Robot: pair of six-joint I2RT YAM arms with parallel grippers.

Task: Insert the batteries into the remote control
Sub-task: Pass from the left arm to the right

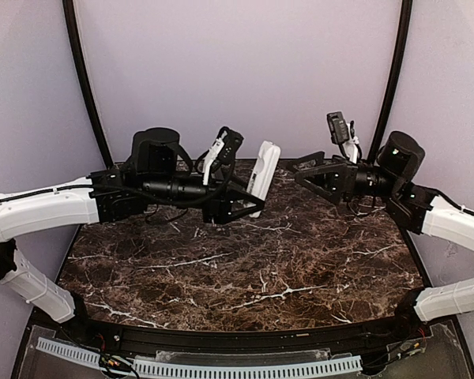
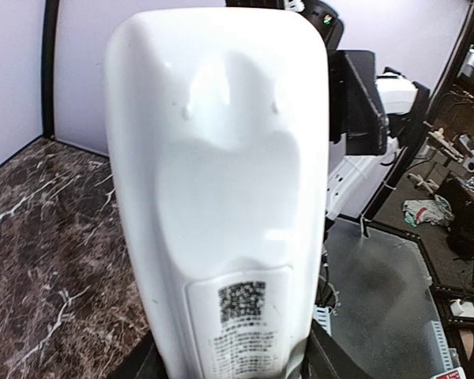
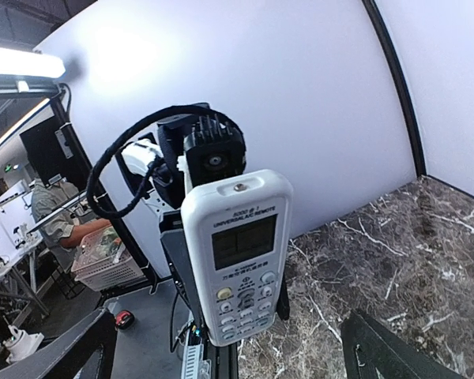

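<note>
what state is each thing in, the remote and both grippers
small white oblong remote control: held upright above the table, buttons facing the right arm, back cover looks in place
left black two-finger gripper: shut on the remote's lower end
right black two-finger gripper: open, empty, apart from the remote
batteries: not in view

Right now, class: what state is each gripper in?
Left gripper: closed, holding the remote upright.
Right gripper: open, holding nothing.
</note>
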